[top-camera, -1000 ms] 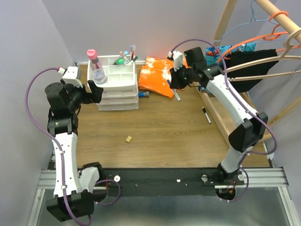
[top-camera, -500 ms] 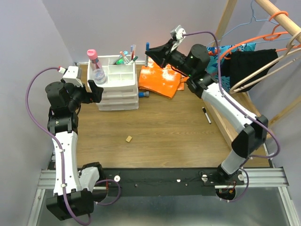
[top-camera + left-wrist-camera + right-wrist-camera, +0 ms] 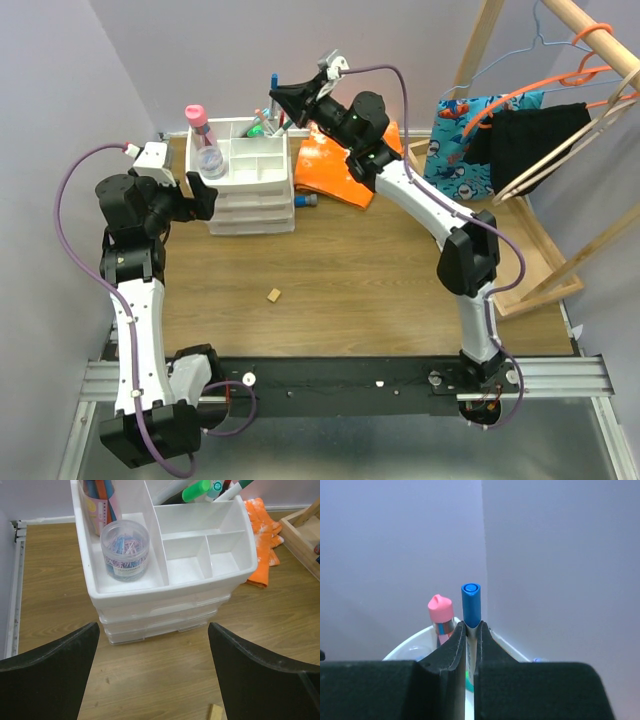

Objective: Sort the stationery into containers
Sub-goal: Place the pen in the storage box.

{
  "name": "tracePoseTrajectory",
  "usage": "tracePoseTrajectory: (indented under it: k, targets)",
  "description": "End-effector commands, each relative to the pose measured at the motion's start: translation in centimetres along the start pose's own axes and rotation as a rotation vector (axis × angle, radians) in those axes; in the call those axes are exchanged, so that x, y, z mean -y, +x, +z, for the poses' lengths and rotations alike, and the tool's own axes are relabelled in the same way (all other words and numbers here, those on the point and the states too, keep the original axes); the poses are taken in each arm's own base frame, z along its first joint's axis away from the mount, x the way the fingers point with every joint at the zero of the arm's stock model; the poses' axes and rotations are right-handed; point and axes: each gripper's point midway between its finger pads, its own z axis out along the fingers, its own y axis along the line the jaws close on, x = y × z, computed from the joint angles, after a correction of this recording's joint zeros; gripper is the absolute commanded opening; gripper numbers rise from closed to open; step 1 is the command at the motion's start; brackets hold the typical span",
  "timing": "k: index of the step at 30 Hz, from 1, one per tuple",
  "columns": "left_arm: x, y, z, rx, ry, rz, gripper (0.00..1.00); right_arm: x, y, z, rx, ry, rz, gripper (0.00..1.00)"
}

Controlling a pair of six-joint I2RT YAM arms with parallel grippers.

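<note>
The white three-drawer unit (image 3: 250,190) stands at the back left, its top tray divided into compartments (image 3: 200,555). Pens and a green-capped marker (image 3: 195,490) stand in its back right compartment (image 3: 265,125). A pink-capped clear bottle (image 3: 205,145) stands in the left compartment. My right gripper (image 3: 280,97) is shut on a white blue-capped pen (image 3: 471,605), held above that back compartment, with the pink cap (image 3: 441,612) just beyond. My left gripper (image 3: 205,195) is open and empty, facing the unit's front (image 3: 152,626). A blue-capped tube (image 3: 308,201) lies on the table beside the unit.
An orange cloth (image 3: 340,165) lies right of the unit. A jar of paper clips (image 3: 125,550) sits in the left compartment. A small tan block (image 3: 273,295) lies mid-table. A shallow wooden tray (image 3: 520,290) and a clothes rack with hangers (image 3: 580,60) stand at the right.
My right arm has swung left from over the orange cloth, carrying the blue-capped pen to above the unit's back compartment. The left arm has not moved.
</note>
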Motion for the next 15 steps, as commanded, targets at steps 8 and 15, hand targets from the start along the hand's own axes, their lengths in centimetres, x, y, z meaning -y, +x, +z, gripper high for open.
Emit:
tracePoseTrajectory:
  k: [8, 15]
  targets:
    - [-1.4, -0.6, 0.3, 0.020, -0.035, -0.005, 0.99, 1.9, 4.0, 2.3, -0.072, 0.049, -0.183, 0.01]
    - [-2.0, -0.2, 0.0, 0.014, -0.054, -0.017, 0.99, 1.9, 7.2, 1.8, -0.136, 0.036, -0.195, 0.01]
